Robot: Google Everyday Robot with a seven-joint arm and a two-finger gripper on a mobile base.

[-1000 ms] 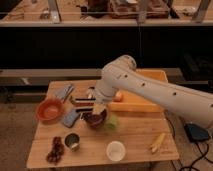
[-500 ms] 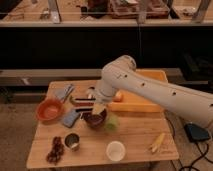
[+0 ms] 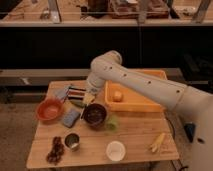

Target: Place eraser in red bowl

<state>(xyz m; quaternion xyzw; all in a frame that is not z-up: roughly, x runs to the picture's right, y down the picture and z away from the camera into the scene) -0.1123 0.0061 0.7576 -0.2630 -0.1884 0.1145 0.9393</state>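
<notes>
The eraser [image 3: 76,92], a small flat striped block, is held in my gripper over the back left of the wooden table [image 3: 135,135]. The red bowl [image 3: 49,110] stands left of it, near the table's left edge, with a pale inside. My gripper [image 3: 89,98] hangs from the white arm above the rim of the dark brown bowl [image 3: 94,115]. The eraser shows in the gripper.
A blue-grey pad [image 3: 70,118] lies between the two bowls. An orange tray [image 3: 135,95] holds a round fruit [image 3: 117,96]. A metal cup [image 3: 73,142], a white cup [image 3: 115,150], a dark bunch [image 3: 55,149], a green thing [image 3: 112,122] and a banana [image 3: 157,142] stand in front.
</notes>
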